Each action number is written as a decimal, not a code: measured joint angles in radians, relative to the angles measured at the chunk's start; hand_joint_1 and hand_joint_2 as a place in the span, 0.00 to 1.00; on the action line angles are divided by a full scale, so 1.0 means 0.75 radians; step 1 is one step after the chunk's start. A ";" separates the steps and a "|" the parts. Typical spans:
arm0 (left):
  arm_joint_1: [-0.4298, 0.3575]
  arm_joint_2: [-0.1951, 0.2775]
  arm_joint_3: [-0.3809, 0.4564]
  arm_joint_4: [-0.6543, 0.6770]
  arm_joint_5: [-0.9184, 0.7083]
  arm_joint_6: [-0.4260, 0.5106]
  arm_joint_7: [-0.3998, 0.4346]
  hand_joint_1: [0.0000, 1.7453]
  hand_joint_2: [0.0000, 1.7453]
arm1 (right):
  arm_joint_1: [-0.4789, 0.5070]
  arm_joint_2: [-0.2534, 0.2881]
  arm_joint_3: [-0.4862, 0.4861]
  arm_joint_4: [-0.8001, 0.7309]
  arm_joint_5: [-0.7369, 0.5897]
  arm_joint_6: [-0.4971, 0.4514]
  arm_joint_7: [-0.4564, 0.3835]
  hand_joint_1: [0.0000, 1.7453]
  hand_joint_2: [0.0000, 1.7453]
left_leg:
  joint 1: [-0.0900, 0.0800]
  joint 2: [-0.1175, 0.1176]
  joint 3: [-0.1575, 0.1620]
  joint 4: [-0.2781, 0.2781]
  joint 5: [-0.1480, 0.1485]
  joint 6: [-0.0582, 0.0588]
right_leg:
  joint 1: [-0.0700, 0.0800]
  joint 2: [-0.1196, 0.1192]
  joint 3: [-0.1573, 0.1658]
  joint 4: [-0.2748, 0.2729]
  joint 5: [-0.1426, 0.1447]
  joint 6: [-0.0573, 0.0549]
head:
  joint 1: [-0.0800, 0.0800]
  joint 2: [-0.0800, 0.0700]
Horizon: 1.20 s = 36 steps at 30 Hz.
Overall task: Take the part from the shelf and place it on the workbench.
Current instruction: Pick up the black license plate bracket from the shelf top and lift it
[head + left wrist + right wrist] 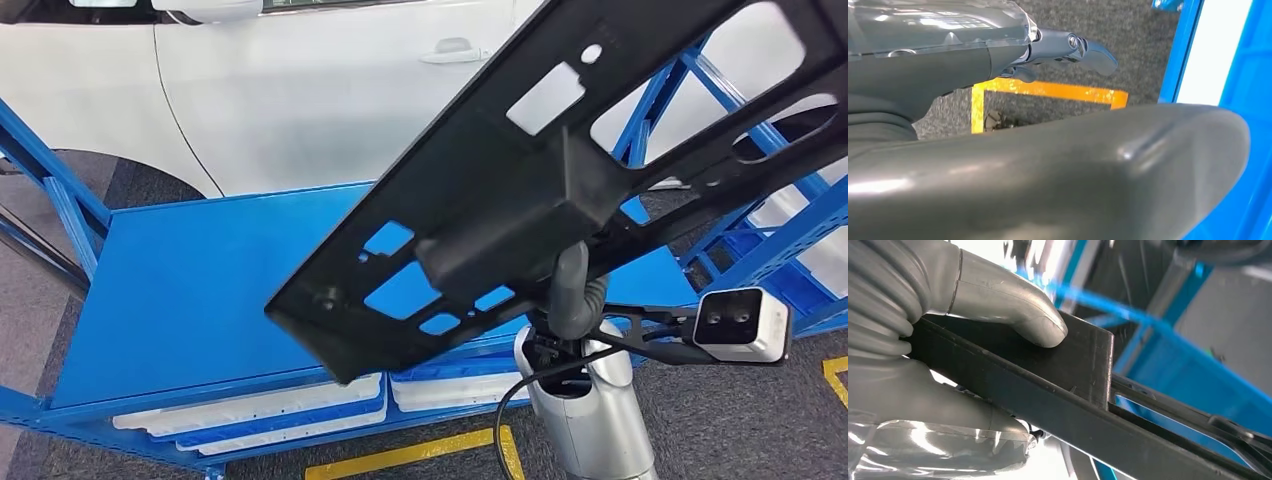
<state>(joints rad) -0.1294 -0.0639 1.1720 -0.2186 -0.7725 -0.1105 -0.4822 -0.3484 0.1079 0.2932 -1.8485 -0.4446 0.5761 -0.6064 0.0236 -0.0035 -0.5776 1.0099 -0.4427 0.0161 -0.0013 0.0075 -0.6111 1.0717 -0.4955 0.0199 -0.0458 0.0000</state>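
Right hand: I am seeing the right hand (948, 335) clamping the part (560, 180), thumb pressing on the raised block of the part and the rest of the hand wrapping underneath.
Left hand: the left hand (1068, 50) is hanging with nothing in it, fingers loosely extended over the carpet.
Part: a long black perforated panel, riding tilted in the air above the blue shelf (200, 290), clear of its deck.
Handling: I am judging it stiff, light for its length, smooth-faced, so it is likely levering around the single hold; the block near its middle looks the soundest place to take it.
Beyond: a white car (300, 100) is standing behind the shelf.
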 joint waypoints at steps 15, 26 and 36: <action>0.037 0.012 0.009 0.000 -0.010 0.075 0.084 0.00 0.00 | 0.235 -0.014 0.187 0.066 0.229 -0.003 -0.116 1.00 1.00 | -0.001 -0.003 -0.048 0.063 -0.034 -0.057 | -0.016 -0.008 0.040 -0.083 0.064 -0.047 | 0.000 0.000; 0.038 0.032 0.009 0.000 -0.035 0.085 0.158 0.00 0.00 | 0.285 0.017 0.165 0.050 0.235 0.048 -0.117 1.00 1.00 | -0.014 -0.006 0.117 -0.007 -0.118 -0.029 | 0.001 -0.012 -0.066 -0.064 0.158 -0.031 | 0.000 0.000; 0.047 0.023 0.009 0.000 -0.047 0.079 0.191 0.00 0.00 | 0.308 0.024 0.067 0.004 0.244 0.136 -0.119 1.00 1.00 | -0.008 0.012 -0.021 -0.004 0.016 0.013 | -0.016 -0.008 -0.124 0.290 -0.080 0.031 | 0.000 0.000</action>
<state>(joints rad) -0.0938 -0.0465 1.1788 -0.2186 -0.8081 -0.0512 -0.3389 -0.1175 0.1257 0.3433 -1.8458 -0.2618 0.6783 -0.6957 0.0177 0.0057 -0.5930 1.0072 -0.4310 0.0260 -0.0131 0.0018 -0.7040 1.2894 -0.5555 0.0431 -0.0458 0.0000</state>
